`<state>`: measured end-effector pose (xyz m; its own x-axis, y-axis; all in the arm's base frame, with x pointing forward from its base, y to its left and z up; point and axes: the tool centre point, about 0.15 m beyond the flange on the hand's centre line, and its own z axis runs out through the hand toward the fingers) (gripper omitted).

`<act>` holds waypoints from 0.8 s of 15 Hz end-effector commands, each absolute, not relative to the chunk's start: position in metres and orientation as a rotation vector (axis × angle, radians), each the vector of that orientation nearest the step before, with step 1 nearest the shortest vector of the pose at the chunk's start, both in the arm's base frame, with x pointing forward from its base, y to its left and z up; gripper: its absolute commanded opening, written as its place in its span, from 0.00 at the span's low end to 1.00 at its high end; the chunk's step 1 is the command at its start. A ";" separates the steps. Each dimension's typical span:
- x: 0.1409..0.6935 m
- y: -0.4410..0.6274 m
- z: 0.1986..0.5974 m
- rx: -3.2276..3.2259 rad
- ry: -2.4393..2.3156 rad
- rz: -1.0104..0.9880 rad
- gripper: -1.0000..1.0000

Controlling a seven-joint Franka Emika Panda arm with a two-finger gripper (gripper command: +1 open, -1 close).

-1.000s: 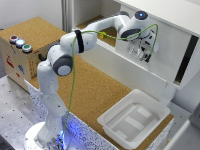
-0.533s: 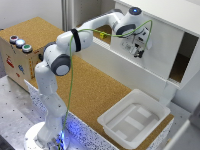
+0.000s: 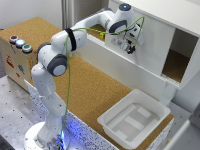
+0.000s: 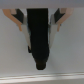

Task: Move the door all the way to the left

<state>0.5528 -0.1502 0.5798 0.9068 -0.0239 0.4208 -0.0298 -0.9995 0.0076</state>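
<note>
The door point(image 3: 152, 42) is a plain white panel across the front of the white cabinet, with a dark opening point(image 3: 182, 60) at the exterior view's right of it. My gripper point(image 3: 131, 48) is up against the door's face near its middle. In the wrist view a dark vertical bar point(image 4: 38, 42) on the white door point(image 4: 12, 55) runs between my fingers point(image 4: 19, 20). They sit close against both of its sides, so the gripper point(image 4: 39, 20) looks shut on the bar.
A white plastic tray point(image 3: 111, 114) lies on the cork tabletop point(image 3: 95, 85) below the cabinet. A cardboard box point(image 3: 12, 57) topped with coloured buttons stands at the exterior view's left. The arm's base is at the front left.
The gripper has slid a little toward the exterior view's left along the cabinet front. The door's right edge appears to have shifted slightly the same way.
</note>
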 end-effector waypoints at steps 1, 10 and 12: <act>0.554 -0.105 0.560 2.921 -0.129 0.756 0.00; 0.555 -0.042 0.554 2.861 -0.373 0.714 0.00; 0.554 -0.031 0.556 2.850 -0.383 0.715 0.00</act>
<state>0.5523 -0.0750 0.5804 0.8879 -0.1569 0.4325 -0.1715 -0.9852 -0.0052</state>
